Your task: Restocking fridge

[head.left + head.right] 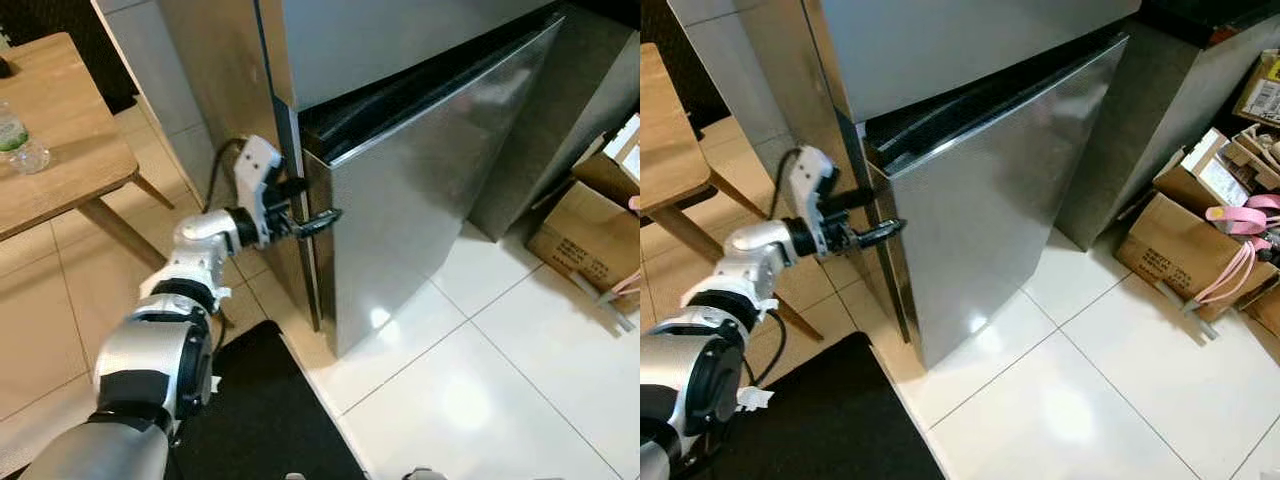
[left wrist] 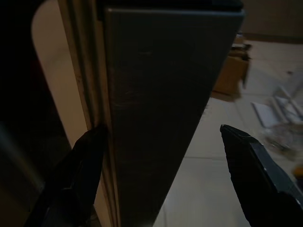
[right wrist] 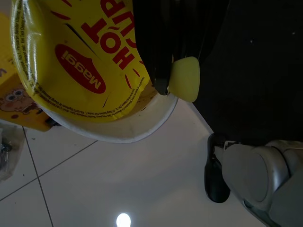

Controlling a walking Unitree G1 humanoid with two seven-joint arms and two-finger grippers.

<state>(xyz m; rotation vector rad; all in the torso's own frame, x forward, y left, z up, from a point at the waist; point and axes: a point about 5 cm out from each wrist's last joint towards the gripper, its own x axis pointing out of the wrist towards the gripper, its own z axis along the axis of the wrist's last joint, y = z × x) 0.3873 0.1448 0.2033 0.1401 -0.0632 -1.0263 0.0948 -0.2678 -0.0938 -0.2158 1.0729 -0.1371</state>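
The steel fridge's lower door (image 1: 430, 200) stands slightly ajar, with a dark gap along its top under the upper door (image 1: 380, 40). My left gripper (image 1: 322, 216) is at the lower door's left edge, open. In the left wrist view one finger (image 2: 80, 165) sits in the gap behind the edge and the other (image 2: 255, 165) is in front of the door face. In the right wrist view my right gripper (image 3: 163, 82) is shut on the rim of a yellow Maggi noodle cup (image 3: 80, 61), held low over the floor tiles.
A wooden table (image 1: 50, 170) with a water bottle (image 1: 18, 140) stands to the left. A black mat (image 1: 260, 420) lies at my feet. Cardboard boxes (image 1: 1185, 240) and pink straps (image 1: 1240, 215) crowd the right side. White floor tiles (image 1: 480, 390) spread before the fridge.
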